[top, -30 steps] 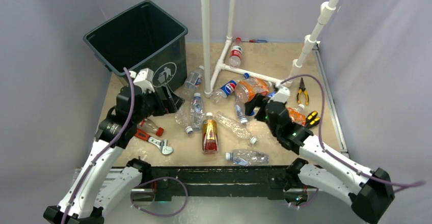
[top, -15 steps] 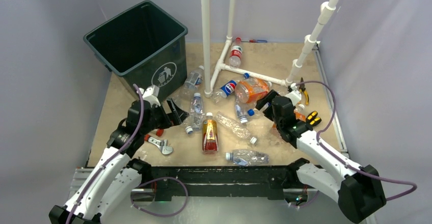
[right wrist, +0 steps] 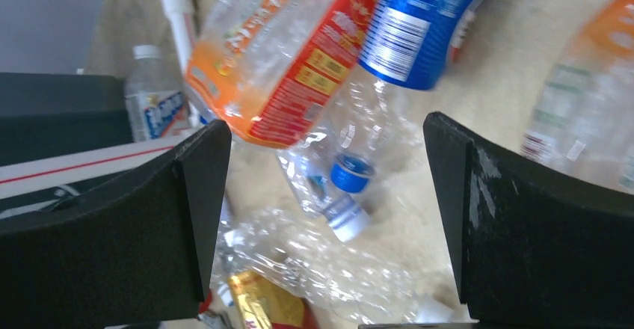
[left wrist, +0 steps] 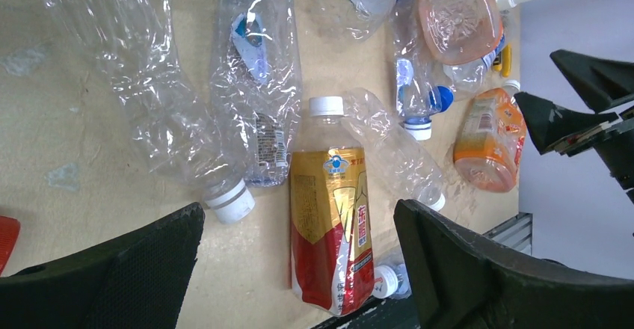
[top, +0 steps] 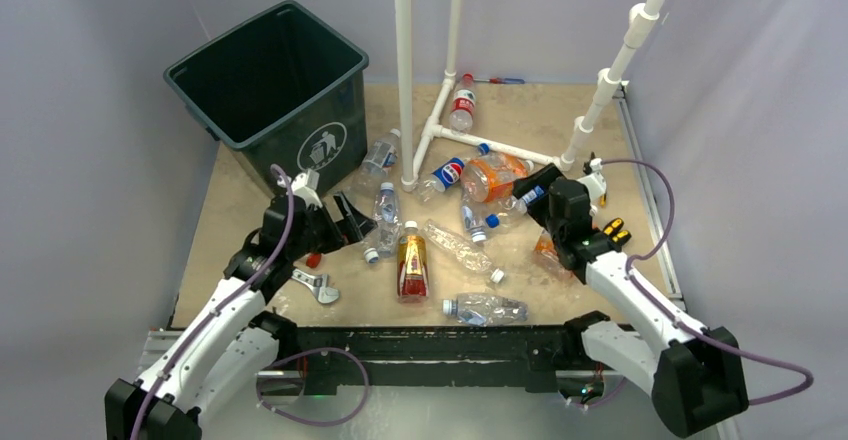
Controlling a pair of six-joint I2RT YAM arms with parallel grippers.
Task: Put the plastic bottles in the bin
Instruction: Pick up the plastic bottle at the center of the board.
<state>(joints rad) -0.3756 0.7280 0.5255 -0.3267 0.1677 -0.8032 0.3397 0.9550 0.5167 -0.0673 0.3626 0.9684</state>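
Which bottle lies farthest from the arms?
The red-labelled bottle, alone near the far edge, behind the white pipe. All the others lie nearer, in the clutter on this side of the pipe.

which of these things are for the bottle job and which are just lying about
Job: gold-and-red bottle, Pepsi bottle, the other plastic bottles, dark green bin.
Lying about: adjustable wrench, yellow-handled tool, white pipe frame.
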